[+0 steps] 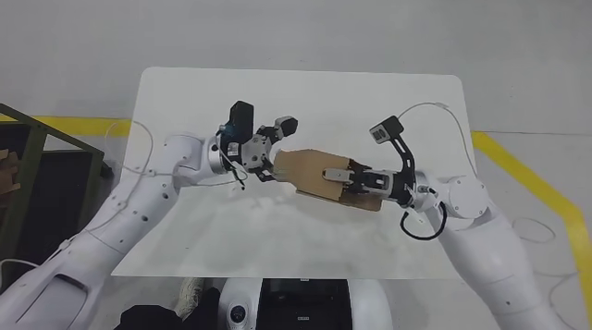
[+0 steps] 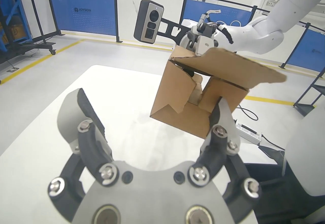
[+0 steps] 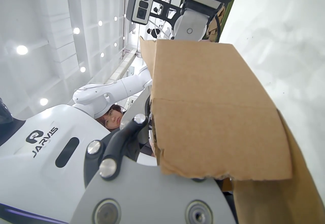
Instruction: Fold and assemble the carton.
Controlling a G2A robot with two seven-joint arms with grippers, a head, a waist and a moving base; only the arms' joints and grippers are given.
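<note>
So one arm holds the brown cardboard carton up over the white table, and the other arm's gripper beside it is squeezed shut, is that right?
Not quite. The left gripper beside the brown cardboard carton is open, its fingers spread wide, as the left wrist view shows. The rest holds: the right gripper holds the carton up over the white table.

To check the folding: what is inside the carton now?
Inside the carton, folded inner flaps show through its open end. Deeper parts are hidden by the upper flap and the carton's sides.
</note>
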